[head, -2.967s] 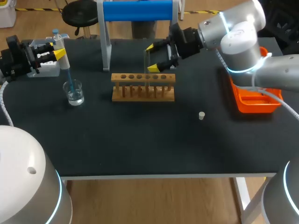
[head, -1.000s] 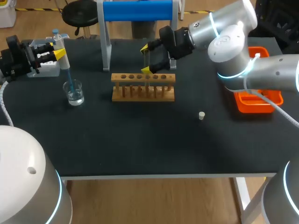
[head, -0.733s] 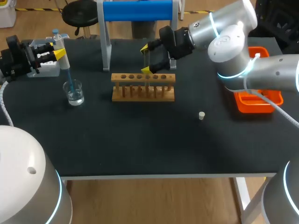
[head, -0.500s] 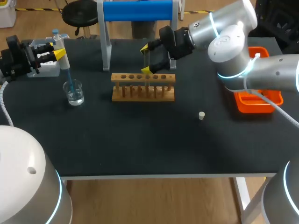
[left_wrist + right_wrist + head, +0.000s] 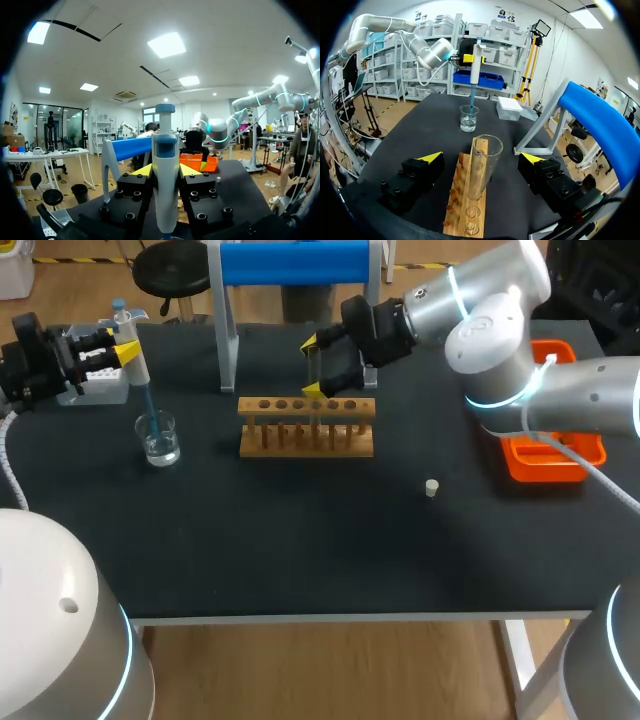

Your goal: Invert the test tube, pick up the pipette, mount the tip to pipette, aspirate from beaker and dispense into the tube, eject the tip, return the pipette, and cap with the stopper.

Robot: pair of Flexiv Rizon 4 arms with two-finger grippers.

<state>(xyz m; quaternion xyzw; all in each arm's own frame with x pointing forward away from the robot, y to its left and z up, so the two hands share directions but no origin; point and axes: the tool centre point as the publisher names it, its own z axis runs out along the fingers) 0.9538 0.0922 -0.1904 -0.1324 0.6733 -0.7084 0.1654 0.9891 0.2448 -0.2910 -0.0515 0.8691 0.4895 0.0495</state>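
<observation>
The table (image 5: 300, 540) is matt black, the rack (image 5: 306, 427) bare wood — the test tube (image 5: 482, 167) and beaker (image 5: 159, 438) clear, glossy glass.

A matt black counter (image 5: 300, 550) carried a pale wooden rack with a row of holes (image 5: 306, 427) near its middle. Behind the rack stood a white frame (image 5: 228, 350) bearing a blue horizontal cylinder (image 5: 295, 262). An orange plastic tray (image 5: 545, 466) sat at the counter's right edge.

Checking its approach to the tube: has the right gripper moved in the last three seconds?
Yes. The right gripper shifted left along the wooden rack; its open fingers now flank the test tube.
</observation>
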